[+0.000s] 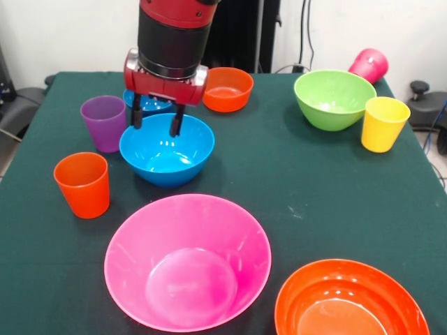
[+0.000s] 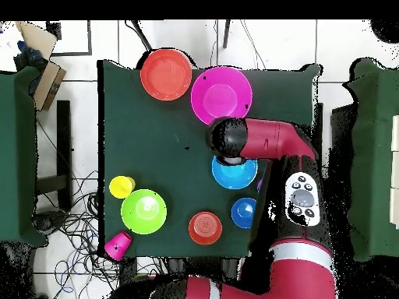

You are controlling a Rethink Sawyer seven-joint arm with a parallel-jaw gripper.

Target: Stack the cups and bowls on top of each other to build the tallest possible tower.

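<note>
My gripper [image 1: 157,117] hangs open over the far rim of the medium blue bowl [image 1: 167,155] [image 2: 234,174], holding nothing. A small blue bowl [image 1: 155,105] [image 2: 244,212] sits just behind it, half hidden by the fingers. Left of the bowl stand the purple cup [image 1: 104,123] and the orange cup [image 1: 83,184]. The very large pink bowl [image 1: 187,262] [image 2: 221,95] and the large orange bowl [image 1: 349,301] [image 2: 166,74] lie at the near edge. A small orange bowl [image 1: 227,89] [image 2: 205,227], lime green bowl [image 1: 334,98] [image 2: 143,211] and yellow cup [image 1: 384,123] [image 2: 121,187] stand farther back.
A magenta cup [image 1: 369,65] [image 2: 118,245] lies tipped on its side at the table's corner past the green bowl. All pieces stand apart on the dark green table [image 1: 279,181]. In the overhead view the arm covers the gripper and the left-hand cups.
</note>
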